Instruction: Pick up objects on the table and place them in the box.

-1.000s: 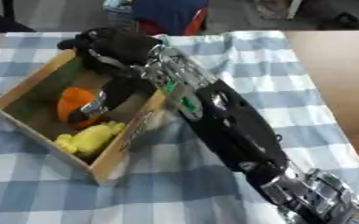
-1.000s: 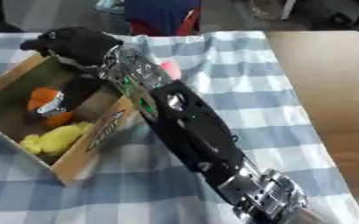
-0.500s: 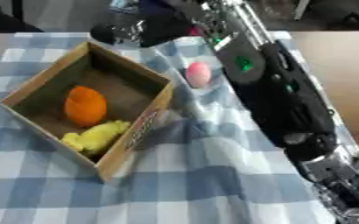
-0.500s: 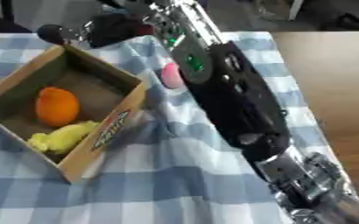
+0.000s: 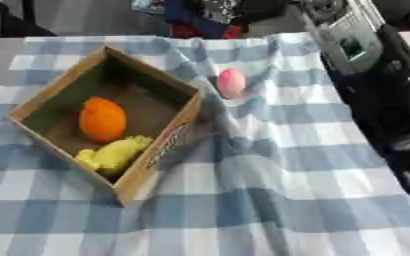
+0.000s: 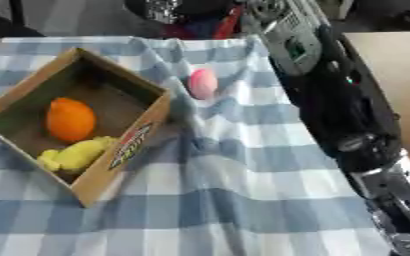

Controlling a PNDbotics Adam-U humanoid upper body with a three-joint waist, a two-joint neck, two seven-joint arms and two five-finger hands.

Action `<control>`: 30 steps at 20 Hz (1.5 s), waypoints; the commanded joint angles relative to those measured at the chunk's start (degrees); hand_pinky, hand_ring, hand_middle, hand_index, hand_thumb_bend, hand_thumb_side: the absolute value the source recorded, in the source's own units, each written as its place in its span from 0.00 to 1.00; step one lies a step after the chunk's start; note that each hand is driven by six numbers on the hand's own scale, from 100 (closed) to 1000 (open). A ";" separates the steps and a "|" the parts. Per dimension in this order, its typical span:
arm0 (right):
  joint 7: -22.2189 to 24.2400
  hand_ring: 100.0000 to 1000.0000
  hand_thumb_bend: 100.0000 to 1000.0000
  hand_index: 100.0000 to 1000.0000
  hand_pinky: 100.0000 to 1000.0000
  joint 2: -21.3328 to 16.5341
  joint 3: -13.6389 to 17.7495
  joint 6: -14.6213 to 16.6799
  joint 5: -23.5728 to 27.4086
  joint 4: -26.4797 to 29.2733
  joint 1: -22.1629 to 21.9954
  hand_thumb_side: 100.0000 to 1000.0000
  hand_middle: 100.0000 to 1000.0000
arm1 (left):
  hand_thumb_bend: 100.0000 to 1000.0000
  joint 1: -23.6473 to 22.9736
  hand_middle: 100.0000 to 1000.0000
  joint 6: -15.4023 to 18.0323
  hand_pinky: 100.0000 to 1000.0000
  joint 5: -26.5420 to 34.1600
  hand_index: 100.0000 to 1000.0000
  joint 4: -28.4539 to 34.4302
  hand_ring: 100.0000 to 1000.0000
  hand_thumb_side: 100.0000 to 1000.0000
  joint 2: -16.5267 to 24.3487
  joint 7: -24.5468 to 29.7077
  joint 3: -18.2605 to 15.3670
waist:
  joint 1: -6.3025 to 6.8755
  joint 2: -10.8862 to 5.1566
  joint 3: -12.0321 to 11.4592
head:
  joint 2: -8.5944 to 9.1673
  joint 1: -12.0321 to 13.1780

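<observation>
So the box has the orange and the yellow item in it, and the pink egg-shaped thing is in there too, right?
Not quite. The pink egg-shaped thing lies outside the box, on the checked cloth beside its far right wall, as the left eye view shows. The orange and yellow item are inside.

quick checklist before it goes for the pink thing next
1. Target on the table: the pink egg-shaped object lies on the blue checked cloth, outside the box: ok.
2. Room in the box: the open cardboard box holds an orange round fruit and a yellow lumpy object, with bare floor toward its far corner: ok.
3. Path from target to box: nothing lies between them: ok.
4. Right hand ready: the right arm runs up past the top edge and its hand is only partly in view: cannot tell.
5. Left hand: not in view: cannot tell.
</observation>
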State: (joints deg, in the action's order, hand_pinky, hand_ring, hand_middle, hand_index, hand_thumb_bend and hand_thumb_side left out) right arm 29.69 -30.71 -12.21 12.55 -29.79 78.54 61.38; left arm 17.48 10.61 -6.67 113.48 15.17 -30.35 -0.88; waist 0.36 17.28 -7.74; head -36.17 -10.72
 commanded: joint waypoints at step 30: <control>2.10 0.77 0.40 0.92 0.50 -3.29 2.40 8.16 -8.77 -17.21 -2.27 0.59 0.61 | 0.00 0.91 0.58 -0.15 0.23 -0.44 0.78 1.12 0.70 0.65 0.53 -0.06 -0.17 | 0.35 0.91 -0.51 | 2.94 -0.58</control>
State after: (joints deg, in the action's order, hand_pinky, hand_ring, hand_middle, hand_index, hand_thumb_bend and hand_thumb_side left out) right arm 32.05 -33.00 -10.54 20.64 -38.18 61.23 58.21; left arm 17.74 10.54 -6.84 113.48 15.11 -30.35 -0.87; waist 0.60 19.18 -8.18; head -33.96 -11.13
